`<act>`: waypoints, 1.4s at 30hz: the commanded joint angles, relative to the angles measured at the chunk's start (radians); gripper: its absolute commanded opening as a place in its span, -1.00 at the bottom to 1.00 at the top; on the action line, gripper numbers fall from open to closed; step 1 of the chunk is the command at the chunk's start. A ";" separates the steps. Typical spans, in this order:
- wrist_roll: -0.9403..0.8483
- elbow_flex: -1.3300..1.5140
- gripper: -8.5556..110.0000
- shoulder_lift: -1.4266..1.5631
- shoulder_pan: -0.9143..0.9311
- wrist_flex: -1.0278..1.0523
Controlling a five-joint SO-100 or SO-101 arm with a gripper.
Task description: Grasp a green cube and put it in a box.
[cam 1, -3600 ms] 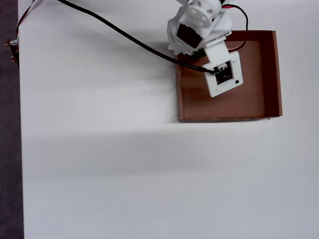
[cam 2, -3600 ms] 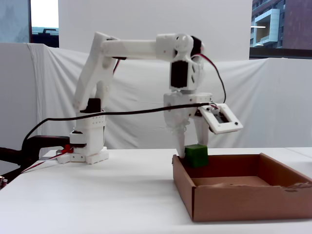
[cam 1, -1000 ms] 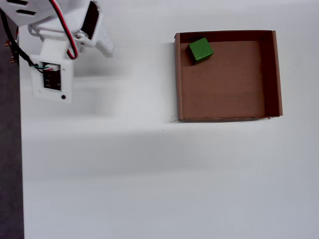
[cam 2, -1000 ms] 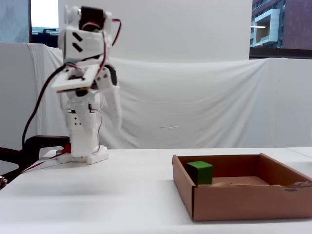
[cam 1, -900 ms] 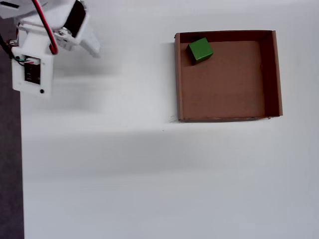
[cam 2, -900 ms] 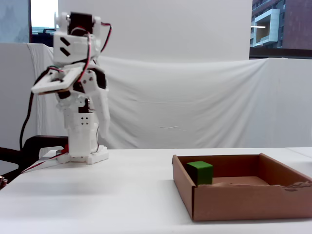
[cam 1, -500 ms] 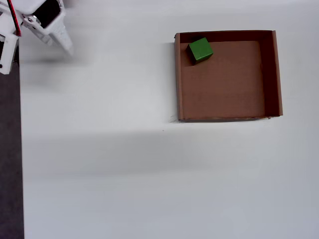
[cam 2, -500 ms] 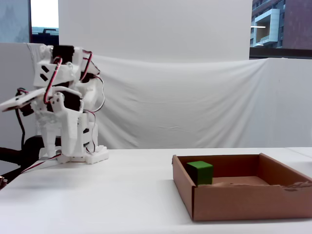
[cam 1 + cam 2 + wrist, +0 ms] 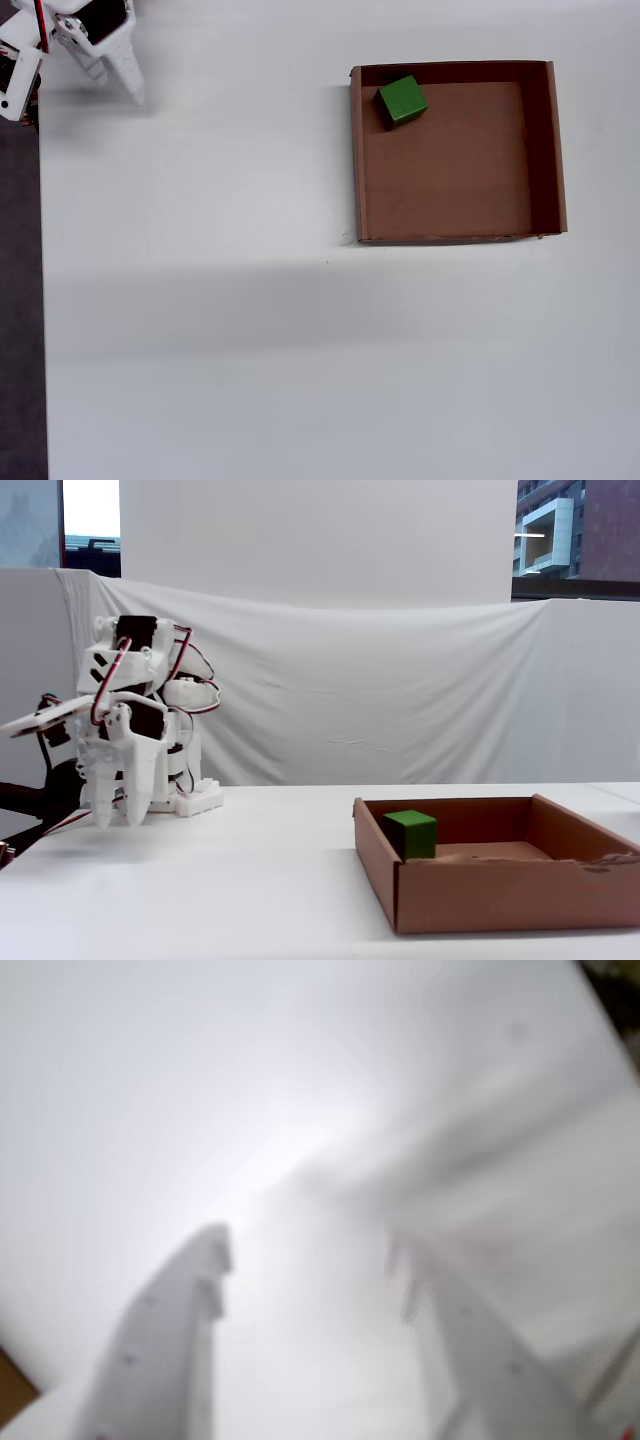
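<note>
The green cube [image 9: 402, 100] lies inside the brown cardboard box [image 9: 358, 160], in its far left corner in the overhead view. The fixed view shows the cube [image 9: 411, 833] on the box floor behind the front wall of the box [image 9: 500, 890]. My white gripper [image 9: 133, 93] hangs over the table's top left corner in the overhead view, far from the box. It points down in the fixed view [image 9: 117, 820]. The blurred wrist view shows the gripper [image 9: 310, 1250] with its fingers apart and nothing between them, over bare white table. The cube is out of the wrist view, but a bit of the box shows at its lower left edge.
The white table [image 9: 200, 300] spreads between the arm and the box. Its left edge [image 9: 41, 300] runs beside a dark floor. A white cloth backdrop [image 9: 400, 680] hangs behind the table. The arm's base [image 9: 195, 800] stands at the back left.
</note>
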 commanded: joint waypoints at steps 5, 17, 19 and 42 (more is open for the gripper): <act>-0.005 0.000 -0.51 0.021 0.012 0.049; -0.002 0.000 -0.51 0.021 0.015 0.067; -0.002 0.000 -0.51 0.021 0.015 0.067; -0.002 0.000 -0.51 0.021 0.015 0.067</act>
